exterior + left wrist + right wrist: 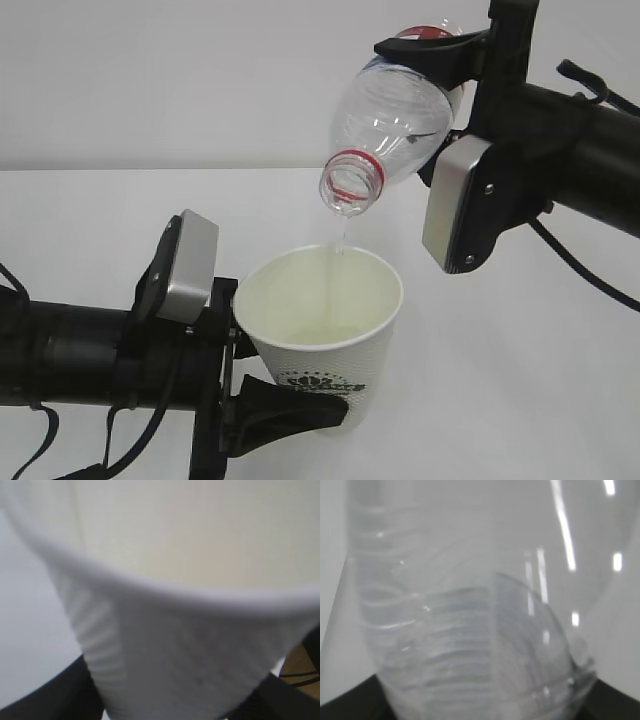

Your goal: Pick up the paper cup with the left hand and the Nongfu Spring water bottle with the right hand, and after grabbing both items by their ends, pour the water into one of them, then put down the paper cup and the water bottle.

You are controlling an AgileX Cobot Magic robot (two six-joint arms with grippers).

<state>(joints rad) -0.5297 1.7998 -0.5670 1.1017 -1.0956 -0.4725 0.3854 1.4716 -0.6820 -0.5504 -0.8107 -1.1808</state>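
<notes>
The white paper cup (325, 345) with its green logo is held upright and slightly tilted by my left gripper (285, 405), which is shut on its lower part. In the left wrist view the paper cup (180, 645) fills the frame between dark fingers (55, 700). My right gripper (440, 55) is shut on the body of the clear Nongfu Spring water bottle (390, 125), tipped mouth-down over the cup. A thin stream of water (341, 238) falls from the red-ringed mouth into the cup. The bottle (470, 645) fills the right wrist view.
The white table (520, 380) spreads under both arms and meets a pale wall behind. A black cable (585, 275) hangs from the right arm. Straps and cables (40, 440) dangle under the left arm at the lower left.
</notes>
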